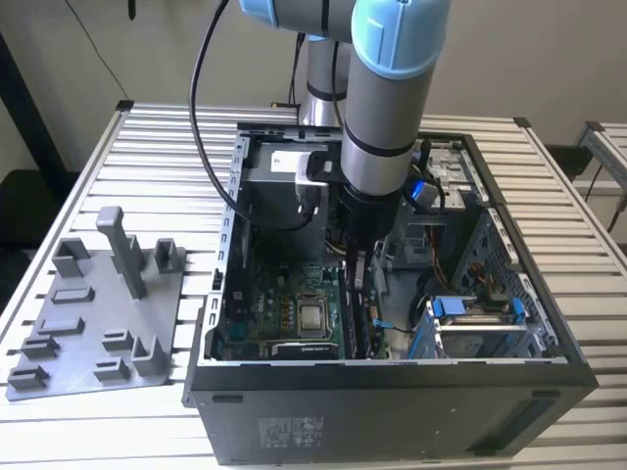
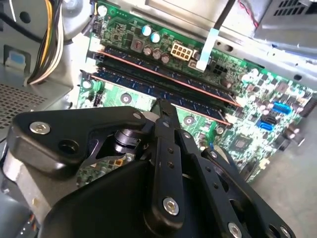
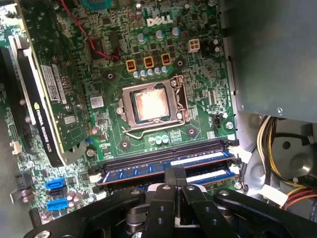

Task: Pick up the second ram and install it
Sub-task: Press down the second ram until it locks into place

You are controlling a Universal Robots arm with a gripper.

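Gripper fingers closed together, pressing on the second ram directly beneath; the stick's long axis runs along the motherboard slot.

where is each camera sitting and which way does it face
Exterior view: off the arm, looking down at the open case and grey fixture plate; the arm reaches into the case.
First wrist view: on the wrist, facing the motherboard and CPU socket; the gripper sits at the ram.
Second wrist view: on the wrist, facing the ram slots from the other side; gripper in front.
Both wrist views share the gripper and ram slots.
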